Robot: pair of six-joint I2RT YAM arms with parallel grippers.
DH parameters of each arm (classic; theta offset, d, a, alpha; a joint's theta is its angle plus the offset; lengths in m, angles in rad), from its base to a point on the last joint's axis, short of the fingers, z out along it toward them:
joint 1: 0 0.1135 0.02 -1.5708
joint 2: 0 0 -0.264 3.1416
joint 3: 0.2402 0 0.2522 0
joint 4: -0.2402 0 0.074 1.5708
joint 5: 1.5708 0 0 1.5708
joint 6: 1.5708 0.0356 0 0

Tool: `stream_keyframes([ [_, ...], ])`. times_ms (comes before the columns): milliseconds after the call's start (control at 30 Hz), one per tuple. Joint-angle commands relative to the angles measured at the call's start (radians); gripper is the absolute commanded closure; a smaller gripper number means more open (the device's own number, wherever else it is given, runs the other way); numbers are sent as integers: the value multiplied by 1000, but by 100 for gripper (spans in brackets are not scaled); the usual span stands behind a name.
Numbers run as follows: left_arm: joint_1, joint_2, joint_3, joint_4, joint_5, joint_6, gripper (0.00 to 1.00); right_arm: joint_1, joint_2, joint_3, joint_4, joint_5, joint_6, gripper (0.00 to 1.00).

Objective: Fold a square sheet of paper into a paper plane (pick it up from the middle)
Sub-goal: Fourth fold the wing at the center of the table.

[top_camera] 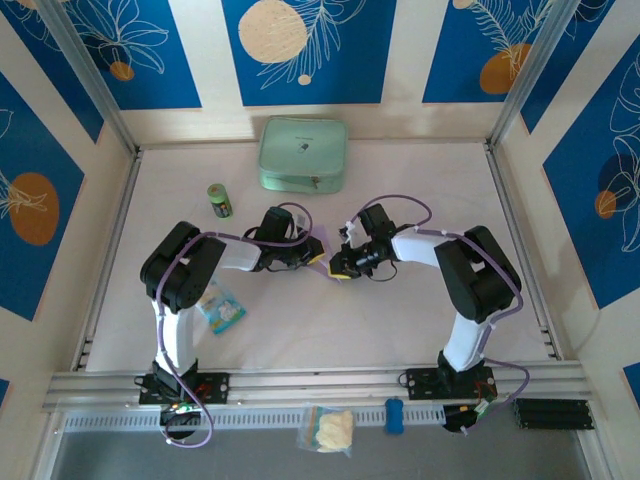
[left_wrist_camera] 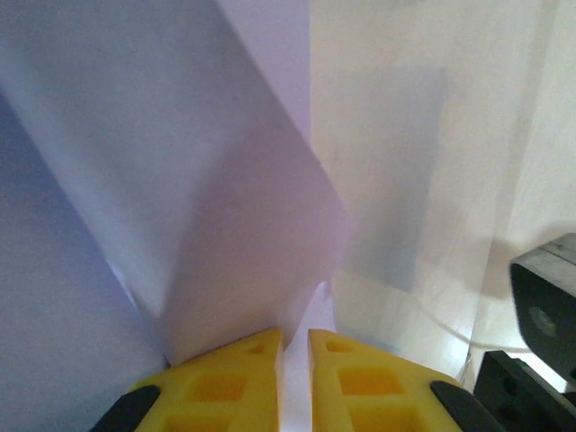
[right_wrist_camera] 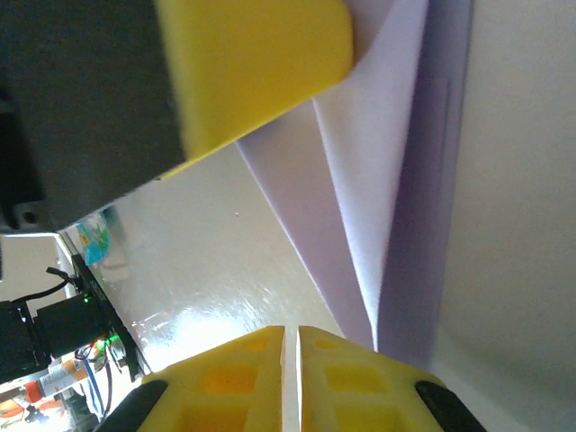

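Two arms rise from the near edge of the table [top_camera: 400, 330], and just beyond the left base a blue-and-white snack packet [top_camera: 221, 306] lies flat. Further in, about mid-table, the left gripper [top_camera: 317, 258] and the right gripper [top_camera: 341, 269] meet tip to tip, with the sheet of paper [top_camera: 326, 267] under and between them, on the surface. We judge the folding to be under way but far from done: the lavender sheet carries a long diagonal crease yet shows no dart shape.

The left wrist view tells us what the top view cannot: the left jaws are slightly open, with a small gap between the yellow pads [left_wrist_camera: 225, 387]. The right wrist view shows the right jaws nearly closed. We cannot tell whether paper sits between them, as the fold's tip drops just beside that slit.

The next move, we think, calls for the right gripper to get a sure hold on a free edge before any pull, since thin paper slips or tears. Beyond stand a green can [top_camera: 220, 201] and, at the far edge, a mint-green pouch [top_camera: 303, 155]
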State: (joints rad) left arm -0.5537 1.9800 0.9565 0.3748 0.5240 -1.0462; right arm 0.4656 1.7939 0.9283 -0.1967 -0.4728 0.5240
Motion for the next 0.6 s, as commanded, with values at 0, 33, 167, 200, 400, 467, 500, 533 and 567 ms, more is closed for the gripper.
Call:
stream_keyframes([
  [0, 2, 19, 10, -17, 8, -11, 84, 1, 22, 20, -27, -2, -10, 89],
  [33, 2, 19, 10, -18, 8, -11, 84, 1, 24, 19, -29, 3, -12, 89],
  [167, 2, 25, 10, -19, 8, -15, 84, 1, 38, 18, -28, 5, -15, 89],
  [200, 2, 27, 10, -20, 8, -14, 84, 1, 41, 18, -28, 5, -13, 89],
  [400, 2, 29, 11, -29, 5, -12, 84, 0, 55, 18, -29, 14, -10, 89],
  [467, 2, 29, 11, -31, 4, -15, 84, -1, 56, 17, -29, 15, -12, 89],
  [500, 3, 27, 12, -31, 3, -16, 84, -1, 57, 17, -29, 18, -9, 89],
  [533, 3, 27, 13, -33, 3, -15, 84, -1, 58, 18, -30, 22, -10, 89],
  [567, 2, 27, 14, -39, 1, -16, 84, -2, 59, 17, -30, 22, -9, 89],
])
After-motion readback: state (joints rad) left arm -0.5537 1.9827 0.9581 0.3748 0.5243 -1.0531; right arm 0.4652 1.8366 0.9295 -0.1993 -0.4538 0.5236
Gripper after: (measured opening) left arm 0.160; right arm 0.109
